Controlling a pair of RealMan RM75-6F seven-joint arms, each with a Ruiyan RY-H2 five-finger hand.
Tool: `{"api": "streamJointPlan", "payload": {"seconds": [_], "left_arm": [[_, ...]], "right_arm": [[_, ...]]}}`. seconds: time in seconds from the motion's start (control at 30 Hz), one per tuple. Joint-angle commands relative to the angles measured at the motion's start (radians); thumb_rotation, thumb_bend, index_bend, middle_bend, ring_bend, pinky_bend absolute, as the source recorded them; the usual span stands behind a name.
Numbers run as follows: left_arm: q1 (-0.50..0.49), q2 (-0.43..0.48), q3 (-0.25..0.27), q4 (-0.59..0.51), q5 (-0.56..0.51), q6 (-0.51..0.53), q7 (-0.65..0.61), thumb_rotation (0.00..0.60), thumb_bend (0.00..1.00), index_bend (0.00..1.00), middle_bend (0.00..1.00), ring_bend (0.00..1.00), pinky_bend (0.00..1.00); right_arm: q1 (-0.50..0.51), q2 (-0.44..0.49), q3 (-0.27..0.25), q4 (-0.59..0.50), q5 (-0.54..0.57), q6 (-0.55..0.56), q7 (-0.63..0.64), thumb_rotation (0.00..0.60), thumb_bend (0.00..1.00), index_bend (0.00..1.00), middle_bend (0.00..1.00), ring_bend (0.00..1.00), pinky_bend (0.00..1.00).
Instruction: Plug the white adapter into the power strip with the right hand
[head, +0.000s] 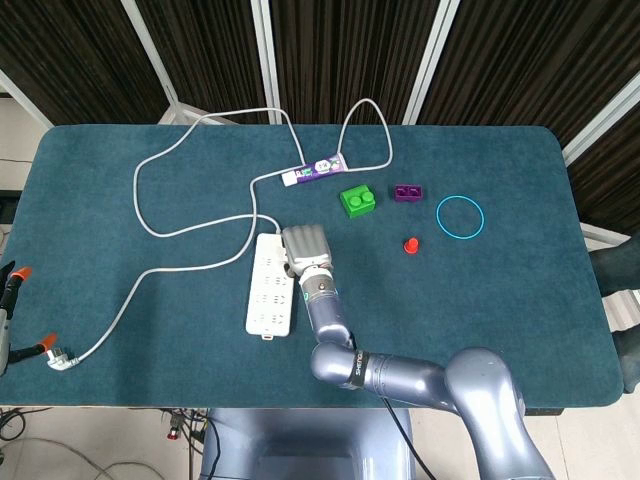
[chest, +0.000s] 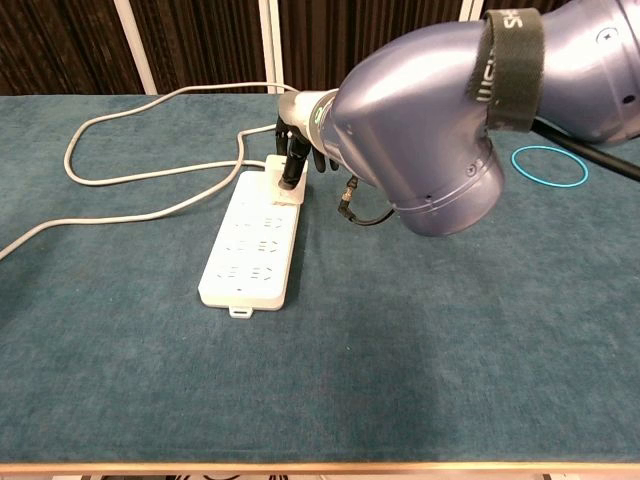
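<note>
The white power strip (head: 271, 285) (chest: 252, 240) lies lengthwise on the teal table, its cable running off from the far end. My right hand (head: 304, 247) (chest: 296, 145) is over the strip's far end, dark fingers pointing down. They pinch the white adapter (chest: 289, 194), which sits against the strip's farthest socket row. In the head view the hand hides the adapter. I cannot tell how deep its pins sit. My left hand shows at the left edge of the head view.
The strip's white cable (head: 180, 232) loops across the left half to a plug (head: 60, 358) near the front left edge. Behind and to the right of the hand lie a tube (head: 314, 170), a green brick (head: 357, 201), a purple brick (head: 407, 192), a red cap (head: 410, 245) and a blue ring (head: 459, 216).
</note>
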Motion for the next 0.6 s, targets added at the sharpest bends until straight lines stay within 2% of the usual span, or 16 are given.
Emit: {"api": "streamJointPlan", "payload": {"seconds": [0.03, 0.6], "left_arm": [[0.0, 0.0, 0.001, 0.0, 0.001, -0.001, 0.001, 0.6, 0.1, 0.13, 0.0, 0.0, 0.0], [-0.003, 0.001, -0.001, 0.001, -0.006, -0.006, -0.002, 0.6, 0.1, 0.13, 0.0, 0.0, 0.0]], "right_arm": [[0.0, -0.002, 0.0, 0.002, -0.002, -0.003, -0.001, 0.6, 0.54, 0.86, 0.64, 0.65, 0.52], [0.019, -0.038, 0.005, 0.025, -0.046, -0.004, -0.004, 0.6, 0.54, 0.87, 0.64, 0.65, 0.52]]}}
